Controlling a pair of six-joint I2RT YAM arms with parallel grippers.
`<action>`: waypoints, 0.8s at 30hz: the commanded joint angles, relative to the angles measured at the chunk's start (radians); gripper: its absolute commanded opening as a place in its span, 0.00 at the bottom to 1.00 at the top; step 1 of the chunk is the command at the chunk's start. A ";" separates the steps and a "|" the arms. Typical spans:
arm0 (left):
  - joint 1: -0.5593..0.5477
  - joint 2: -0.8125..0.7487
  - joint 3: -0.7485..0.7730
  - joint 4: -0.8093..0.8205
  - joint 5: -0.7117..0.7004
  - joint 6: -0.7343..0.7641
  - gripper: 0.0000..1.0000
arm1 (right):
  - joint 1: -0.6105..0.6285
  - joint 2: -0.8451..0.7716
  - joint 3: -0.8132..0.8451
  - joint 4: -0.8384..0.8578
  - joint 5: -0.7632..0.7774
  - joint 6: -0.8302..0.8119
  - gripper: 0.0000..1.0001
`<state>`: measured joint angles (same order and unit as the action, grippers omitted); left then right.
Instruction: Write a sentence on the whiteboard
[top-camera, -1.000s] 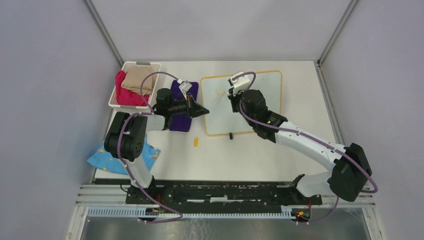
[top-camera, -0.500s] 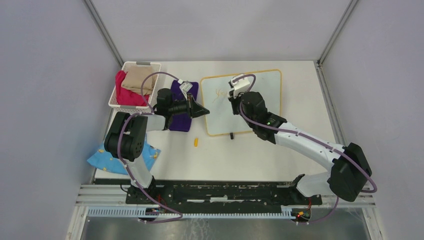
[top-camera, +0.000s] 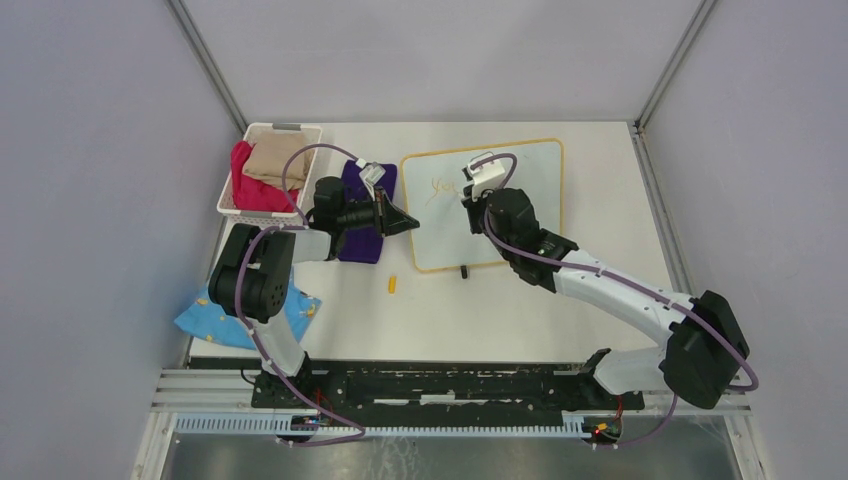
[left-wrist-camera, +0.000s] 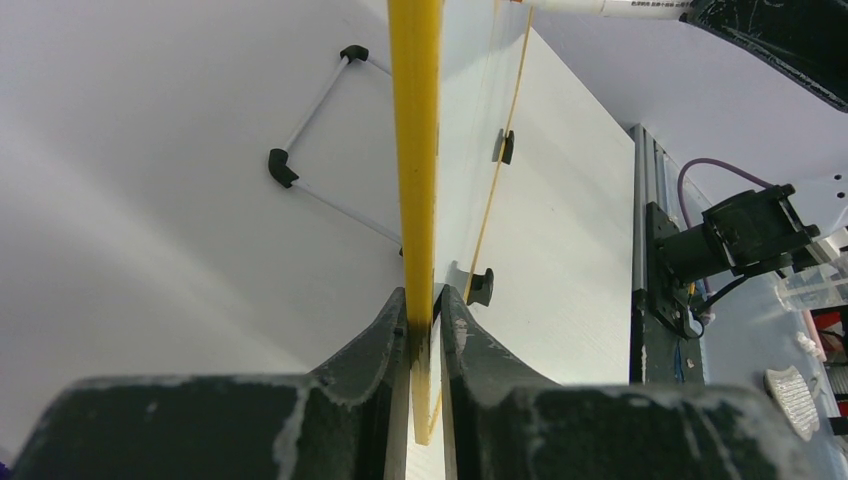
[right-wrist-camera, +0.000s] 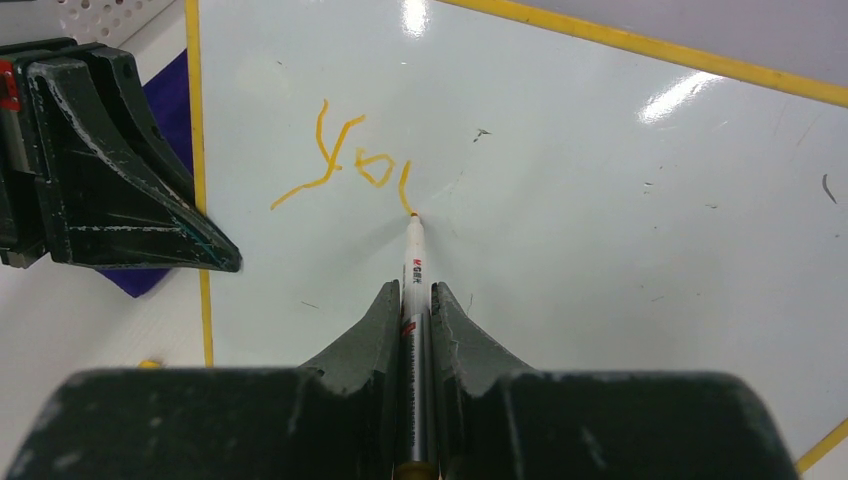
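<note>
Orange-ink marker (right-wrist-camera: 413, 255) is clenched in the right hand (right-wrist-camera: 414, 290), tip touching the board (right-wrist-camera: 600, 200) at the unfinished sentence (right-wrist-camera: 350, 165). Beyond, the left hand (left-wrist-camera: 424, 298) pinches the board's yellow frame (left-wrist-camera: 415, 150), steadying it on the bench (top-camera: 480, 310) against writing pressure.

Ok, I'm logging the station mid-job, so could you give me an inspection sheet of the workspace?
Surface: white table, nothing spilled seen.
Job's things: whiteboard; sentence begun, orange "yo" plus one stroke; marker tip on board.
Clutter: basket of clothes, purple cloth, blue cloth, small orange piece.
Grippers: left gripper, jaws shut on whiteboard frame; right gripper, jaws shut on marker.
Cables: purple cables along both arms.
Surroundings: grey walls.
</note>
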<state>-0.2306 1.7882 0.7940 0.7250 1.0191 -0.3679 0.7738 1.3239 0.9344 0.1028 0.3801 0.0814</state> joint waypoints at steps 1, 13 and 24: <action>-0.007 -0.013 0.008 -0.055 -0.042 0.072 0.02 | -0.029 -0.026 -0.005 -0.006 0.053 0.000 0.00; -0.016 -0.015 0.013 -0.086 -0.045 0.095 0.02 | -0.039 -0.002 0.063 -0.017 0.047 -0.010 0.00; -0.018 -0.017 0.013 -0.090 -0.046 0.099 0.02 | -0.043 0.021 0.108 -0.017 0.040 -0.014 0.00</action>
<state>-0.2401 1.7794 0.7994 0.6857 1.0203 -0.3553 0.7395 1.3281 0.9886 0.0776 0.3916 0.0803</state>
